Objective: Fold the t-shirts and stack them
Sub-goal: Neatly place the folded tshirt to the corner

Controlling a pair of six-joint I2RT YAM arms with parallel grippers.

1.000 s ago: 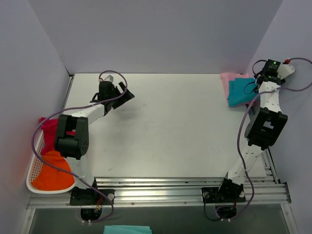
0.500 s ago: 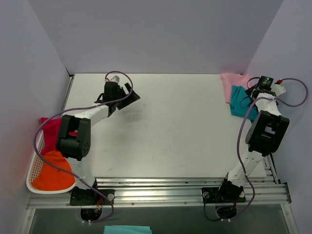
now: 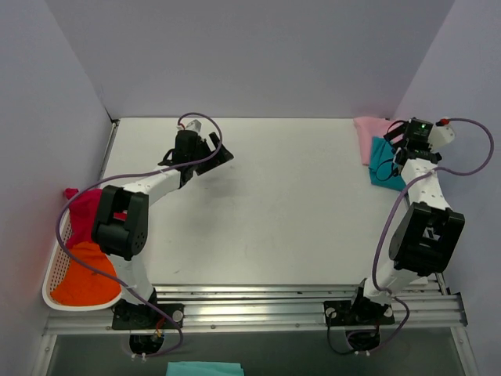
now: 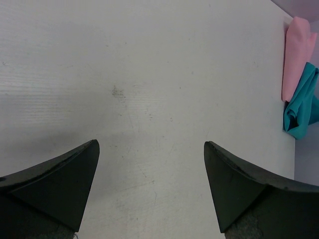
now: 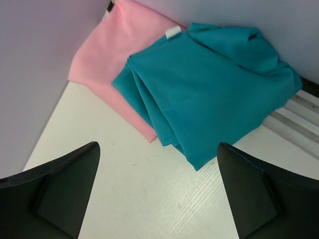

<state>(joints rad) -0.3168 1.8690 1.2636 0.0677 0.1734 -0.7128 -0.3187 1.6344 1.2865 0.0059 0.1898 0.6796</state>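
the folded pink shirt (image 5: 114, 45) lay in the far right corner of the table (image 3: 297, 219), its long side running back to front, with the teal shirt (image 5: 209, 94) overlapping its near right part. the right gripper (image 5: 157, 144) hung above them, fingers wide apart and empty. the left gripper (image 4: 151, 142), equally wide open, held nothing.

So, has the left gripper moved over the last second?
Yes. The left gripper has drifted right across the table, farther from the white basket at the left edge.

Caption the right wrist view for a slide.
Open right gripper above a folded teal fabric t-shirt overlapping a folded pale pink fabric t-shirt.
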